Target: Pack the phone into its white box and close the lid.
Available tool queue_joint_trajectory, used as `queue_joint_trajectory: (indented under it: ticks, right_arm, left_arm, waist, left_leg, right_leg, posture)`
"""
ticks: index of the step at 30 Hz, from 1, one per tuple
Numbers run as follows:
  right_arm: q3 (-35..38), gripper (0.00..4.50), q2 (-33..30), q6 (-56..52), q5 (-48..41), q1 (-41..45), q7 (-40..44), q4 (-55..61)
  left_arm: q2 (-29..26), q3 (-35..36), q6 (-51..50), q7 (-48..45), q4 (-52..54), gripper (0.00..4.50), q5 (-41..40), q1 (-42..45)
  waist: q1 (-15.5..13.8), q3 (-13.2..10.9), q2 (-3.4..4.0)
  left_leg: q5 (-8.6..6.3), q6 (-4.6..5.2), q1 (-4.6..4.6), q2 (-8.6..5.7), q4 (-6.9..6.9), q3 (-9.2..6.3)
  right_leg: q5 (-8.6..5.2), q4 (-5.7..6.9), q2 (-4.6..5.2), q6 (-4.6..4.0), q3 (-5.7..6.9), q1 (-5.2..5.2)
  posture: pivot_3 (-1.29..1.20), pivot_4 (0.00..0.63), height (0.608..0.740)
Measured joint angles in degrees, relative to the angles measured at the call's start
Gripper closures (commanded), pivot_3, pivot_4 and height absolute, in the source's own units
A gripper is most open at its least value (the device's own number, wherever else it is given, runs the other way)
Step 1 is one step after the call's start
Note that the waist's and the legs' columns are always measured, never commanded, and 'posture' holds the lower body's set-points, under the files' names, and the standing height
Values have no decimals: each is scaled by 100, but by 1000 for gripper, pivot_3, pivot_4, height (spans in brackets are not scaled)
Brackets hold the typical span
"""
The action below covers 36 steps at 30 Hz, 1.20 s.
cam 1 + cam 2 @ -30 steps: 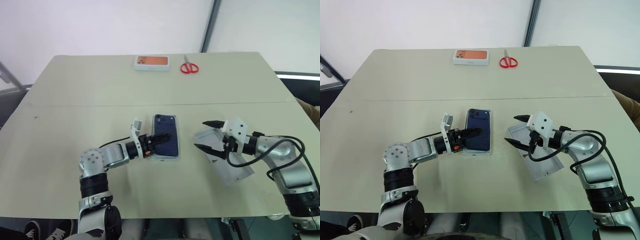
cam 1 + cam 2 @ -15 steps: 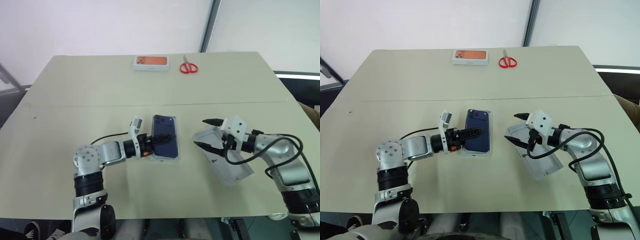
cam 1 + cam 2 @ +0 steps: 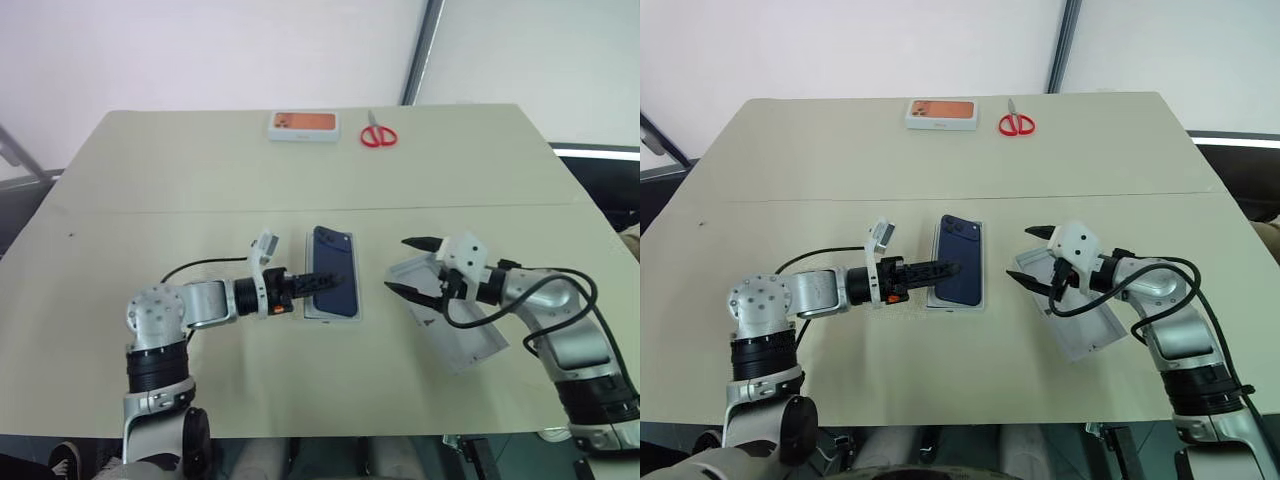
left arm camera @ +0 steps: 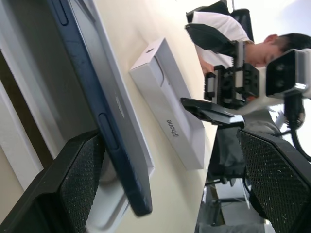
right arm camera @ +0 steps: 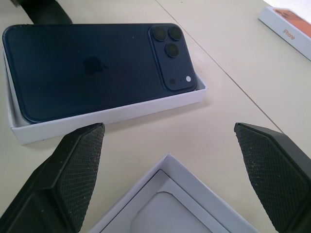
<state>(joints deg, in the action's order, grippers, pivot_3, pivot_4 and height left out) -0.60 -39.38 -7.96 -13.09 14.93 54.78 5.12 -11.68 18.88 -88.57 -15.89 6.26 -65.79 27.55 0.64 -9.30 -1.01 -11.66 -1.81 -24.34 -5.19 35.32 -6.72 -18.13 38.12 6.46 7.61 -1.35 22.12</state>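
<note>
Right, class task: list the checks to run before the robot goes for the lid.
1. Phone inside the white box: ok.
2. Phone seated flat: cannot tell.
3. Left gripper clear of the phone: not ok, it reaches over the phone's edge.
4. Right gripper open, above the lid: ok.
5. Lid's hollow side facing down: not ok, it faces up.

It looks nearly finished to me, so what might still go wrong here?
The phone sits tilted in the white box, one long edge raised, so the lid might not close over it. The left gripper, jaws open, is right at the phone and may nudge it. The lid lies open side up, so the right gripper must flip it and could drop it.
</note>
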Motion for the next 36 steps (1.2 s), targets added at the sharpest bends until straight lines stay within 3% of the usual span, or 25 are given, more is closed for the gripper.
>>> queue_joint_trajectory:
  ticks: [15, 19, 22, 25, 29, 36]
  right_arm:
    - [-90, 0, 8, 1, 59, 133, 4, -71]
    - [-94, 0, 18, -90, 36, 156, 8, -73]
    - [-98, 933, 64, -291, -84, 247, 35, -71]
    - [-185, 2349, 165, -318, -37, 287, -27, -70]
    - [-420, 4466, 336, -232, 195, 293, -190, -70]
    - [-602, 4466, 342, -161, 407, 232, -224, -69]
  left_arm:
    - [-770, -161, 131, -504, 105, 20, -56, -14]
    - [-1261, -437, 489, -768, 191, 20, 251, -84]
    - [-1614, -700, 999, -1059, -56, 911, 728, -26]
    - [-1899, -889, 1535, -1280, -480, 2317, 1261, 68]
    - [-1690, -1091, 1795, -1422, -616, 4459, 1487, 126]
    - [-1555, -1497, 2034, -1577, -618, 4459, 1889, 108]
  waist:
    - [3, 0, 0]
    - [6, 0, 1]
    - [4, 1, 2]
    - [4, 1, 2]
    - [-14, 0, 2]
    - [17, 0, 2]
  left_leg:
    - [-1, 1, 0, 0, -2, -1]
    - [-1, 1, 0, 1, -5, 0]
    - [-1, 3, 0, 1, -8, 0]
    - [-2, 4, -1, 0, -9, 1]
    - [-2, 3, -4, -3, -6, 0]
    - [-2, 3, -4, -1, -8, 0]
  right_leg:
    - [0, 0, 0, 0, -1, 2]
    - [0, 1, 0, -1, -3, 6]
    - [0, 1, 0, -1, -3, 8]
    - [0, -1, 2, -2, -4, 9]
    - [0, -2, 5, -1, -3, 8]
    - [0, 0, 2, -1, -4, 12]
  posture:
    - [0, 150, 740]
    - [0, 150, 740]
    - [0, 150, 740]
    - [0, 150, 740]
    - [0, 150, 740]
    - [0, 150, 740]
